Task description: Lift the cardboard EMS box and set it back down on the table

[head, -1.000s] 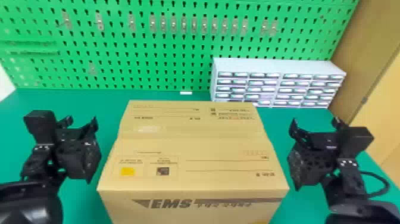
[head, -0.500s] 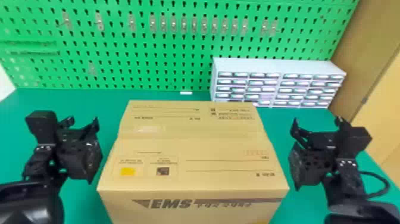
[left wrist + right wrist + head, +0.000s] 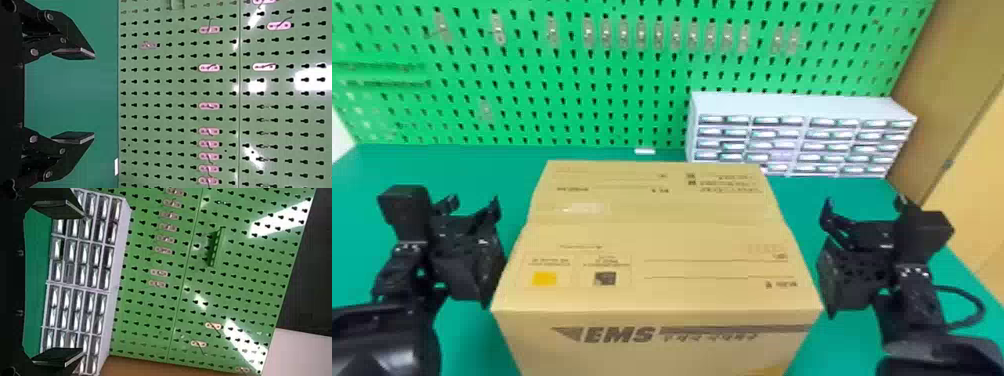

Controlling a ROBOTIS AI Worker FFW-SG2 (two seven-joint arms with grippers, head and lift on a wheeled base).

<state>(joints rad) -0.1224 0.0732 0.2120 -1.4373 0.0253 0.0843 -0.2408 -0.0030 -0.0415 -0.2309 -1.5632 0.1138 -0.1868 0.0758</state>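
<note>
The closed cardboard EMS box [image 3: 652,250] stands in the middle of the green table, its printed front facing the robot. My left gripper [image 3: 472,202] is beside the box's left side, fingers pointing toward the back. On the other side, close to the box's right edge, is my right gripper [image 3: 864,205]. The left wrist view has the left gripper [image 3: 93,96] open, with nothing between its fingers. Likewise open is the right gripper [image 3: 83,284] in the right wrist view, a drawer cabinet standing beyond its fingers.
Behind the box rises a green pegboard [image 3: 612,75] with hooks. A white drawer cabinet [image 3: 802,107] stands at the table's back right, and a small white piece [image 3: 645,151] lies near the pegboard's foot. The green table [image 3: 482,170] extends around the box.
</note>
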